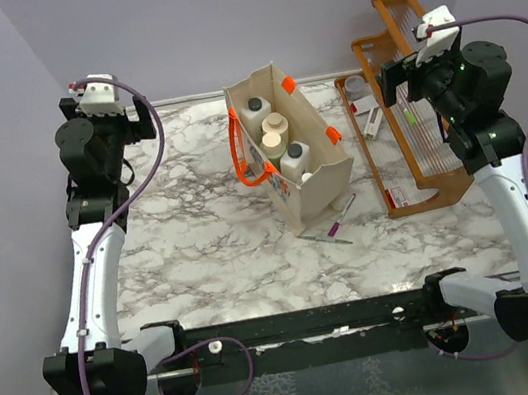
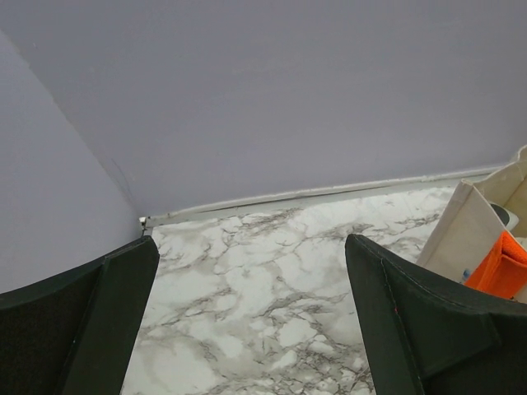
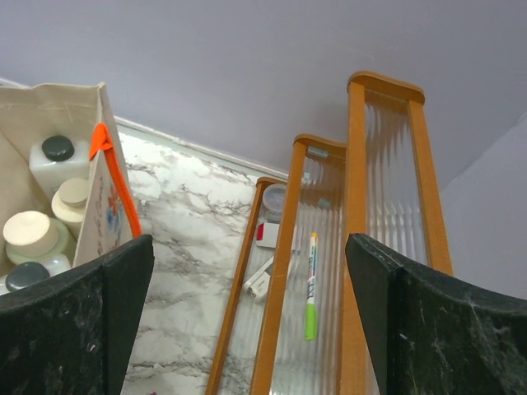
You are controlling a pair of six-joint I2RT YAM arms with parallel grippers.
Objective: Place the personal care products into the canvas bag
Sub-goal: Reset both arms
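**Personal care products (image 1: 274, 133) sit in the canvas bag (image 1: 321, 186); both grippers open**

At the left, we see our left gripper (image 2: 251, 247) held over the marble bench (image 1: 200, 239), its jaws wide apart and holding nothing. In the middle, the bag stands upright on the bench with the bottles standing inside it. At the right, our right gripper (image 3: 247, 247) is also spread wide and empty, beside the orange wooden rack (image 1: 418, 146).

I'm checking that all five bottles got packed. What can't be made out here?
- Top view: four bottles show in the canvas bag; whether a fifth sits by its near wall is too small to tell.
- Right wrist view: the bag is cut off by the left edge and the left pincer.
- Left wrist view: only a corner of the bag shows.
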